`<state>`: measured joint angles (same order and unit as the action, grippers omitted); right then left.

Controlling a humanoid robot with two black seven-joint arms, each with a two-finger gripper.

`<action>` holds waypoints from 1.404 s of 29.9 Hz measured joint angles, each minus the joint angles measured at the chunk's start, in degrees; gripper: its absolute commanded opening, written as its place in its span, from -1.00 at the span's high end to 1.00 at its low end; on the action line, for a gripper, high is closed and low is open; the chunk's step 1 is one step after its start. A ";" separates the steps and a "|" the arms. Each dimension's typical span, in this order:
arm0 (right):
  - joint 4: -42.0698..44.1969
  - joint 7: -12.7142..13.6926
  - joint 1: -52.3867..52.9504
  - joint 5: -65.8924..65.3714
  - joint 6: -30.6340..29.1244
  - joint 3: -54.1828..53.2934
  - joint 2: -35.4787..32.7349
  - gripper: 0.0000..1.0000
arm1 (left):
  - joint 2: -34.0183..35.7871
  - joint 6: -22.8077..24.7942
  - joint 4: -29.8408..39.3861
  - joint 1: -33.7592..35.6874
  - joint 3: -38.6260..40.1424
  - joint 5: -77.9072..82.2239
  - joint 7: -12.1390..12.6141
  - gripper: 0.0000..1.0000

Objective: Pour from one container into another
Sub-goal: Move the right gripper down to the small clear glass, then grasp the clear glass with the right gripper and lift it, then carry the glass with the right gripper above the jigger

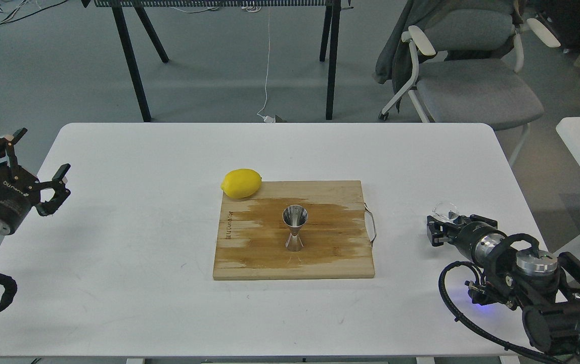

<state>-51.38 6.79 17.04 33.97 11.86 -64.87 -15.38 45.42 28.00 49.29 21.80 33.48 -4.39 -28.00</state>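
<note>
Our right pincer (pixel 439 228) sits at the glass cup (pixel 447 211); grip unclear. Left pincer (pixel 29 167) released, clear of jigger (pixel 295 227) standing ready on board (pixel 249 258).

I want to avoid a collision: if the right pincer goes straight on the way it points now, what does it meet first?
The right pincer points up-left, with the glass cup at its tips. Beyond that, the cutting board seems to lie in line, though depth is unclear.
</note>
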 measured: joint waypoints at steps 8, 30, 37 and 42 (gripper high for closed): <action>0.14 0.24 -0.09 -1.00 -1.26 0.09 0.00 0.41 | -0.07 0.00 -0.76 0.00 0.00 0.00 0.00 -0.98; -29.86 -0.17 -1.66 -26.10 -8.33 2.39 -3.55 0.45 | -1.23 0.00 -1.83 0.01 -0.02 0.09 0.00 -0.98; -34.53 0.29 3.01 -37.90 -5.96 9.48 -3.00 0.45 | -1.74 0.00 -1.83 0.05 0.10 0.02 0.00 -0.98; -34.42 0.28 7.39 -43.69 -5.08 15.77 -3.12 0.45 | -2.24 0.00 -1.83 0.09 0.10 0.00 0.00 -0.98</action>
<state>-85.80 7.08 24.43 -9.72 6.78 -49.10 -18.50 43.18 28.00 47.46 21.89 33.58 -4.40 -28.00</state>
